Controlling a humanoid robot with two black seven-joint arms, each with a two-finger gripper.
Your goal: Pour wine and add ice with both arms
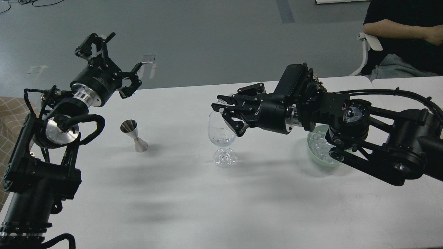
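A clear wine glass [222, 135] stands upright at the middle of the white table [221, 207]; a little ice or liquid glints at the bottom of its bowl. My right gripper [221, 110] hovers at the glass's rim from the right, its fingers closed on a small pale glassy chunk of ice [219, 103]. A pale green bowl [316, 159] of ice chunks [315, 144] sits to the right, partly hidden behind my right arm. My left gripper [126, 50] is open and empty, raised above the table's far left edge.
A steel jigger [134, 136] stands left of the glass, below my left gripper. A seated person [408, 38] and a white chair [370, 41] are beyond the table's far right corner. My right arm spans the right half of the table.
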